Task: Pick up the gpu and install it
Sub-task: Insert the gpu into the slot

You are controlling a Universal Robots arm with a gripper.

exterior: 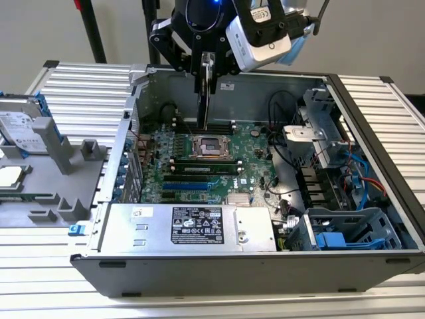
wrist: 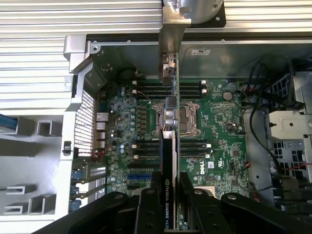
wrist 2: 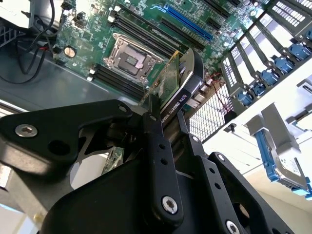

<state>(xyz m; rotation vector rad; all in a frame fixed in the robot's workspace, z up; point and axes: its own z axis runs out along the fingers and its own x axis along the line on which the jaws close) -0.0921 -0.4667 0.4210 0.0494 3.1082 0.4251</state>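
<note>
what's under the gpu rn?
The gpu, held edge-on in the tool, hangs over the motherboard, across the CPU socket and memory slots. The strip of board directly beneath the card is covered, so which slot it lines up with cannot be seen.

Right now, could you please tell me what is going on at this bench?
The robot arm's jaws are shut on the slim green circuit-board card with a black cooler shroud. They hold it on edge over the open grey metal computer case, above the large green motherboard. The card is not yet seated in any slot.
</note>
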